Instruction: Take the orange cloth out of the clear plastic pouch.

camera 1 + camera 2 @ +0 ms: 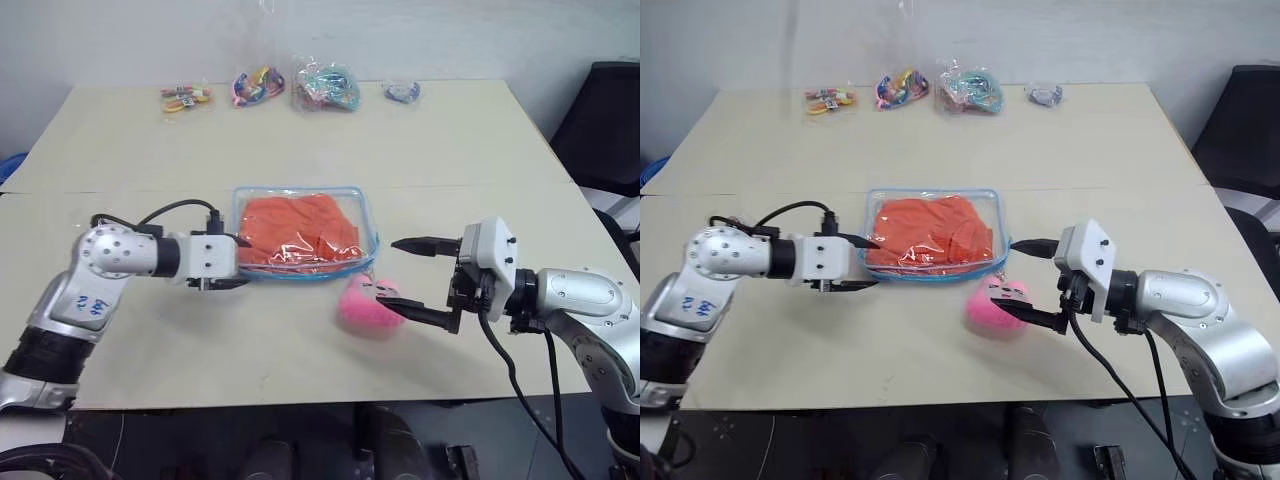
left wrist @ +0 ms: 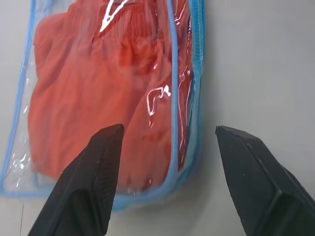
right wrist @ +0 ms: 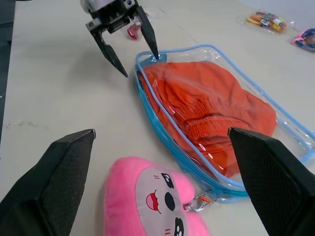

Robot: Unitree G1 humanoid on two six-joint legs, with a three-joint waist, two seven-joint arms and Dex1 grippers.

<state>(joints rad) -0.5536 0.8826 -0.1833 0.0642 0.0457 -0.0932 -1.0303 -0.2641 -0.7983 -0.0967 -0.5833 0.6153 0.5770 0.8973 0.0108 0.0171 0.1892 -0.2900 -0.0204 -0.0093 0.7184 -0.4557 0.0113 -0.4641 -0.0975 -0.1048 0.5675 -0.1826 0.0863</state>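
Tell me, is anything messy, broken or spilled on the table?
Nothing stands out. The orange cloth lies crumpled but fully inside the clear plastic pouch, which lies flat on the table, and its pink plush charm rests beside it.

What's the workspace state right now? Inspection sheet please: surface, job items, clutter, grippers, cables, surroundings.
Surface: beige table, two tops butted together along a seam.
Job's things: clear plastic pouch lies flat mid-table; orange cloth inside it, not yet out; pink plush charm clipped to the pouch's near corner.
Clutter: four small bags of colourful items along the far edge.
Grippers: left gripper open at the pouch's left end, one finger over its corner; right gripper open, beside the charm, empty.
Cables: black cable on the left arm; another hangs from the right wrist.
Surroundings: black chair at right.
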